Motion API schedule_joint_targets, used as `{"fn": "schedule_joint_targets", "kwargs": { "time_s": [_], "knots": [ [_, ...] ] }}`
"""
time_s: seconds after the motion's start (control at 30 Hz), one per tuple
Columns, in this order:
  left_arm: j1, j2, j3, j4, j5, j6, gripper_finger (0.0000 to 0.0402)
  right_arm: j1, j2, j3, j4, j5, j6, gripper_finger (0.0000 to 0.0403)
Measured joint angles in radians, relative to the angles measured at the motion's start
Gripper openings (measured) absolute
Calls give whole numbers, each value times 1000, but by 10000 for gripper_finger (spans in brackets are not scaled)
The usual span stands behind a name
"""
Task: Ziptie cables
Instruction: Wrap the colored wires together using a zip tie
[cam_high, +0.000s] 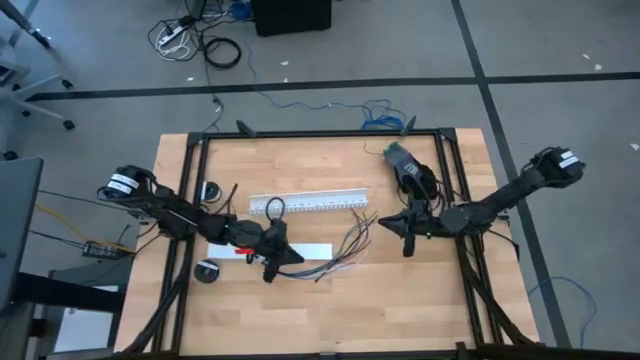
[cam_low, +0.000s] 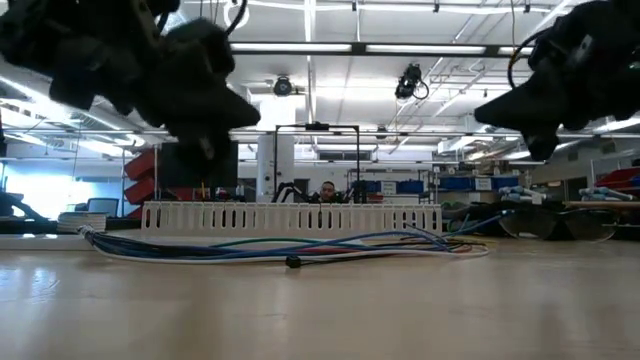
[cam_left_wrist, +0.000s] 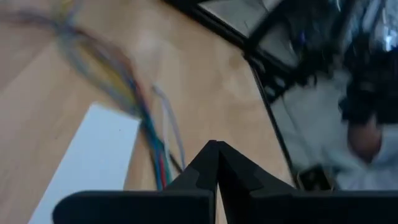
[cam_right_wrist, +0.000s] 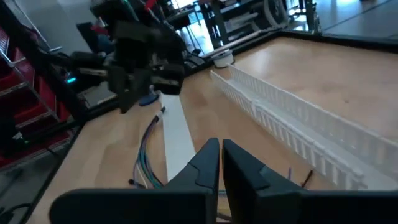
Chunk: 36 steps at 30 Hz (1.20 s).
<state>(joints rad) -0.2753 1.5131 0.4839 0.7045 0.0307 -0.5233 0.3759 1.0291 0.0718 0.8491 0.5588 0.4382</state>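
The cables (cam_high: 345, 245) lie as a loose bunch of thin grey, blue and purple wires on the wooden table, in front of the white slotted channel (cam_high: 310, 203). In the low view the cables (cam_low: 300, 248) rest flat on the wood. My left gripper (cam_high: 290, 257) hovers shut just left of them, over a white sheet (cam_high: 305, 250); its wrist view shows the shut tips (cam_left_wrist: 217, 149) beside the cables (cam_left_wrist: 149, 134). My right gripper (cam_high: 385, 222) hangs at their right end, clear of the table, its fingers (cam_right_wrist: 221, 155) together but for a slit. I cannot make out the ziptie.
A black metal frame (cam_high: 320, 133) runs around the tabletop. Two round black items (cam_high: 207, 190) (cam_high: 207, 270) sit at the left. A black cable loop (cam_high: 274, 208) on my left arm hangs above the channel's left part. A greenish and black item lies at the far right. Bare wood lies toward the near edge.
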Motion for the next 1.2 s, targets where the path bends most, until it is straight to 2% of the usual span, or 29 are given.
{"fn": "schedule_joint_targets", "kwargs": {
  "time_s": [0.1,0.23,0.33,0.57,0.67,0.97,1.2],
  "knots": [
    [-11,0,96,-211,10,146,0,-29,147,47,77,-56,26,17],
    [-14,1,213,-537,8,318,0,-47,334,158,93,-92,14,17],
    [-14,7,253,-630,8,387,0,-53,467,257,96,-130,-18,16],
    [-14,8,233,-784,12,392,0,-55,734,442,92,-172,-14,2],
    [-17,8,201,-775,13,393,0,-55,805,510,93,-232,7,1],
    [-19,8,115,-736,24,440,0,-54,937,731,57,-529,15,0],
    [-19,8,84,-692,23,441,0,-55,998,831,-137,-563,99,0]
  ]
}}
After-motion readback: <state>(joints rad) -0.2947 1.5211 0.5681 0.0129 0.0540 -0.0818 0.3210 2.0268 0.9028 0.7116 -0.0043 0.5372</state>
